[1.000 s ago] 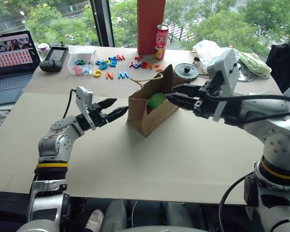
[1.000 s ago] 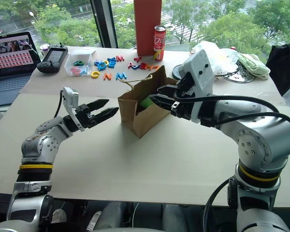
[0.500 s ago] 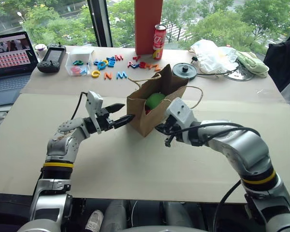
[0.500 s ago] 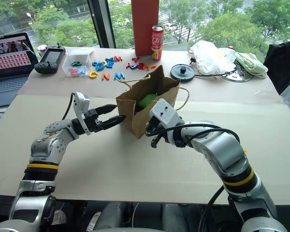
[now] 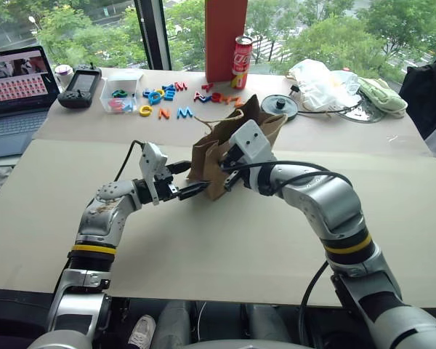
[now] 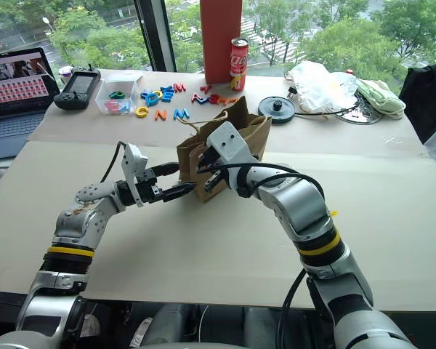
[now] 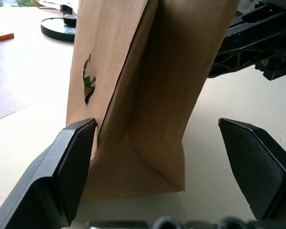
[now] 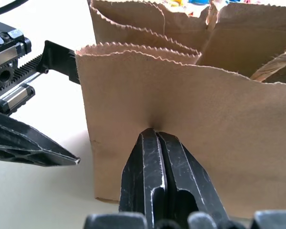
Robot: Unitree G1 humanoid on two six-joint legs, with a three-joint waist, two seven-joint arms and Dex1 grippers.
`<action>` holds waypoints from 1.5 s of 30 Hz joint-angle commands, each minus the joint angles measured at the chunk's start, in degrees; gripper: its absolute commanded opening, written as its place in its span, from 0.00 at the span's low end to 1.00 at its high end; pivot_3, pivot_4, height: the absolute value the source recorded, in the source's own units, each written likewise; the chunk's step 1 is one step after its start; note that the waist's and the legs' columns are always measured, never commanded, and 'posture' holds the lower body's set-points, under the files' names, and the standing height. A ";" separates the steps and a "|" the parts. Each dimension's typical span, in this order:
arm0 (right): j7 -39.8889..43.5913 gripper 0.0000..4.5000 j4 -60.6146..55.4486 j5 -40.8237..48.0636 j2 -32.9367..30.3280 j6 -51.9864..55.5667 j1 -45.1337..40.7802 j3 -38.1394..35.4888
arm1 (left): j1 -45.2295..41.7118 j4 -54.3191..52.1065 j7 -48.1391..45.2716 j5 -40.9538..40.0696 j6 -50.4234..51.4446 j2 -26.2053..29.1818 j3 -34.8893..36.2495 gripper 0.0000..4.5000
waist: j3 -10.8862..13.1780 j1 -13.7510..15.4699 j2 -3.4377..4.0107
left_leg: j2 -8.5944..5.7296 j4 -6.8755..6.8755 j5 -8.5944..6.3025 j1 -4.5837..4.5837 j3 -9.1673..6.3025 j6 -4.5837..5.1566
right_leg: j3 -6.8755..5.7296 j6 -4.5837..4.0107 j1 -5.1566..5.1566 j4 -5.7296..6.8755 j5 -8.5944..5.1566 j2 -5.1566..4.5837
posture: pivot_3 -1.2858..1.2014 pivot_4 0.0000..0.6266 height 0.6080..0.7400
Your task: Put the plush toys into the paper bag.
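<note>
The paper bag (image 5: pixel 225 149) stands upright near the middle of the table (image 5: pixel 225 240), between the two pincers. Left pincer (image 5: pixel 187 180) sits level at the bag's lower near corner with its jaws spread wide; in the left wrist view one finger (image 7: pixel 62 171) touches the bag's folded side edge while the other finger (image 7: pixel 257 167) stands clear of the opposite side. A small torn hole in that side of the bag shows a patch of green, presumably the green plush toy (image 7: pixel 89 82) inside; the red toy cannot be made out. Right pincer (image 8: pixel 157 138) is closed with nothing between the jaws, its joined tips pressed against the bag's near wall and denting the paper just below the serrated rim. Right arm reaches across from the bag's right, forearm angled down toward it; left arm is bent at the elbow, forearm pointing at the bag from its left. Behind the bag on the table: coloured plastic letters (image 5: pixel 163 94), a clear box (image 5: pixel 122 91), a red can (image 5: pixel 243 53), a black round disc (image 5: pixel 280 107), a clear plastic bag (image 5: pixel 316 73). Left of the letters lie a handheld controller (image 5: pixel 80 87) and a laptop (image 5: pixel 18 94). Windows with trees outside run beyond the table's far edge.
</note>
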 commanded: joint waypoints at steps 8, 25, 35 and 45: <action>-0.18 0.00 -0.63 -1.61 1.77 -1.38 -1.28 -1.37 | -4.61 6.45 4.70 6.47 -8.43 -4.43 -1.51 0.98 | 0.00 0.00 0.00 | -0.02 0.00 0.00 -0.01 0.01 0.00 | 0.00 0.00 0.00 0.00 0.00 0.00 | 0.52 0.24 0.99; 0.23 0.00 -1.56 -2.25 1.74 -0.23 -1.18 -1.53 | -5.58 10.32 8.38 8.47 -13.67 -7.78 -1.21 0.49 | 0.00 -0.02 0.00 | 0.00 0.00 0.00 -0.01 0.00 0.00 | -0.01 0.00 -0.01 0.01 0.00 0.01 | 0.52 0.24 0.99; 3.88 0.00 -8.44 0.98 -3.91 2.17 2.53 -6.46 | -6.38 12.58 10.20 9.00 -14.94 -8.70 -1.14 0.01 | 0.00 0.11 0.00 | 0.00 0.00 0.00 -0.02 -0.02 0.00 | -0.03 0.00 0.01 -0.01 0.00 -0.01 | 0.52 0.24 0.99; 14.02 0.00 -12.84 10.70 -11.81 -1.09 8.80 -19.11 | -7.11 13.91 10.10 9.26 -15.94 -9.34 -1.00 0.01 | 0.00 0.07 -0.01 | -0.02 0.01 0.00 0.00 -0.04 0.01 | -0.02 0.00 0.04 -0.03 0.00 0.00 | 0.52 0.24 0.99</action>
